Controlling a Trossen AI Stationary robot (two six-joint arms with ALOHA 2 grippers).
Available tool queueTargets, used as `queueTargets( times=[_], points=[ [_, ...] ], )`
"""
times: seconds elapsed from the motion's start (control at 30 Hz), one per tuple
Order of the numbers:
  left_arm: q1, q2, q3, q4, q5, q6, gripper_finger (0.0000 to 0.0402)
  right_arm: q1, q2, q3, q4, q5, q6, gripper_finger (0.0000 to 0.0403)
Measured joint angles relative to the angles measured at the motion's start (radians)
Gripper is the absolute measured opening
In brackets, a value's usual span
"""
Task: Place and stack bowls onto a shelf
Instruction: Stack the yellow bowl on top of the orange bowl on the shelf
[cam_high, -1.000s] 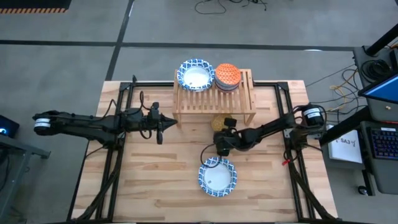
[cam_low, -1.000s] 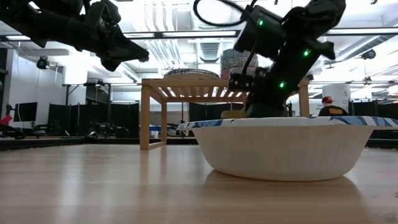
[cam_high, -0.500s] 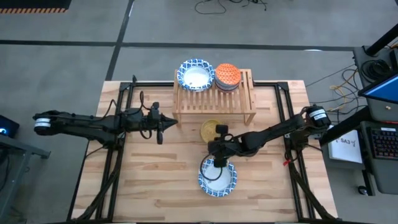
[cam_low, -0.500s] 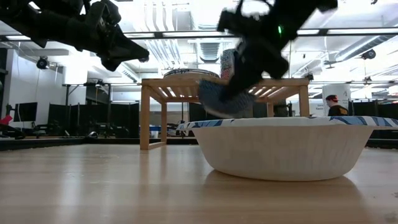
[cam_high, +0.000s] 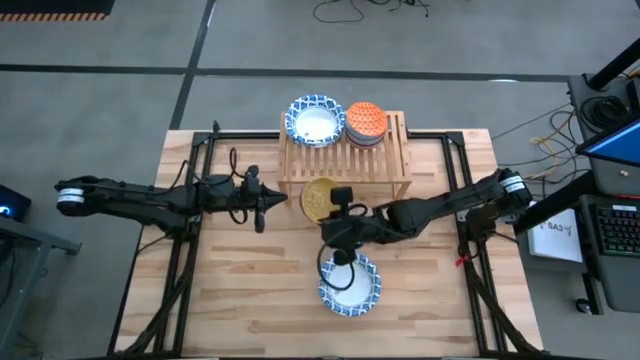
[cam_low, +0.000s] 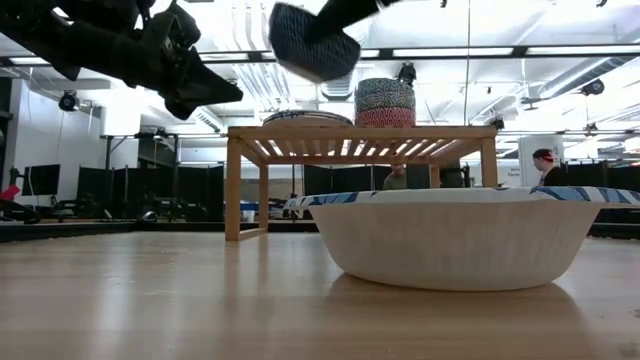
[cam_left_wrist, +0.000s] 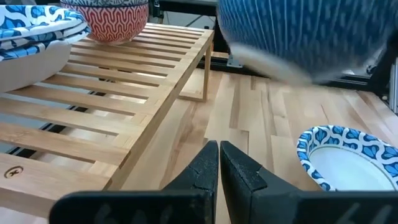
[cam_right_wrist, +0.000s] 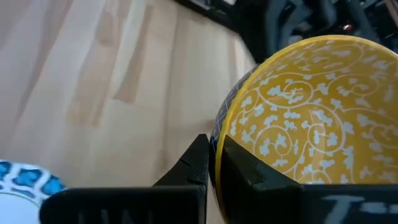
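Note:
My right gripper is shut on a small bowl, yellow inside and blue-striped outside, held in the air in front of the shelf. On the shelf's slats sit two nested blue-and-white bowls and a stack of small bowls with an orange one on top. Another blue-and-white bowl rests on its base on the table, near the front edge. My left gripper hovers shut to the left of the shelf, holding nothing. My right gripper pinches the bowl's rim with one finger inside the bowl and one outside. The fingers reach it from the table's right side, slanting down. The bowl is lifted clear, higher than the shelf top, tilted, with its yellow inside facing mostly up.
Black frame rails run along the table's left and right sides. Bare planks lie at the near left. The shelf top has free slats to the right of the stack. People stand in the room behind.
My right gripper has risen with the yellow bowl, which went from the table in front of the shelf to above the shelf top. It also went toward the table's left edge, and the wrist tipped and rolled, so the bowl is tilted.

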Motion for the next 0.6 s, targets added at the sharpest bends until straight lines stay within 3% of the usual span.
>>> queueTargets(
  times=[0.6],
  points=[
    [0.000,0.003,0.000,0.000,0.000,0.003,0.0000,-0.256,0.000,0.425,-0.432,0.003,-0.081,0.0013]
  ],
)
